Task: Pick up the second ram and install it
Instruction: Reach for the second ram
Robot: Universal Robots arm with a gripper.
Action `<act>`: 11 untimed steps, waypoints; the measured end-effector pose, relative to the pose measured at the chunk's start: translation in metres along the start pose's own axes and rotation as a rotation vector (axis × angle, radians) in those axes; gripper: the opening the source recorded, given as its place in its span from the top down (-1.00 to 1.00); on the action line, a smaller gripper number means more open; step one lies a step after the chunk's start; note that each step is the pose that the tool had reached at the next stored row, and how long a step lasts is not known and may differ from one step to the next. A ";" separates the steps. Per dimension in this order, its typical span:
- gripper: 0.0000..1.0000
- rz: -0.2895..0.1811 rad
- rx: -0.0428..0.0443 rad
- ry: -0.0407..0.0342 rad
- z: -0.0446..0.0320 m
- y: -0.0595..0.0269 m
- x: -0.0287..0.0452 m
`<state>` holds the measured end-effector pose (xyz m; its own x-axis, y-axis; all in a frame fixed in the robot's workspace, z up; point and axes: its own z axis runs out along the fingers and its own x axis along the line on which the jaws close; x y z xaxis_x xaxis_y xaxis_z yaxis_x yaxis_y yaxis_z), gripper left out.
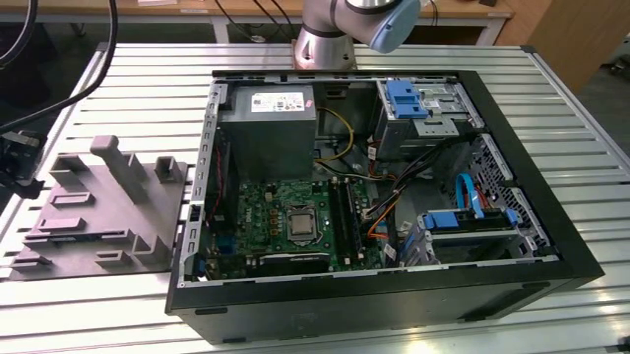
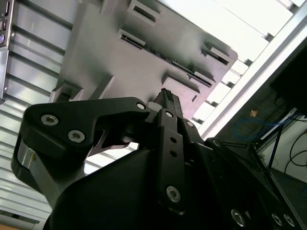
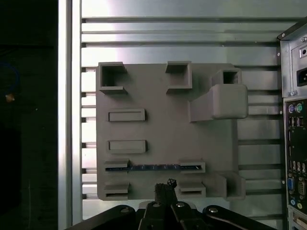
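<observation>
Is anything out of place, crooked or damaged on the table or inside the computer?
Nothing stands out. The grey holder lies flat on the slatted table, and the memory stick sits straight in its slot. The open computer case beside it shows no visible damage. The gripper hangs over the holder, near the stick.

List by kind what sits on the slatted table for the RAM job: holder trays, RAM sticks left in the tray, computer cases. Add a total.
Grey holder tray: 1
RAM stick in the tray: 1
Open computer case: 1
Total: 3
</observation>
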<state>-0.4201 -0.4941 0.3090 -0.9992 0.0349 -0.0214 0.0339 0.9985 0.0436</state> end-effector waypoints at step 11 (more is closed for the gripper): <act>0.80 0.000 0.0002 0.0013 0.0112 -0.0070 0.0003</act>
<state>-0.4204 -0.5006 0.2975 -0.9992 0.0350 -0.0200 0.0341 0.9985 0.0434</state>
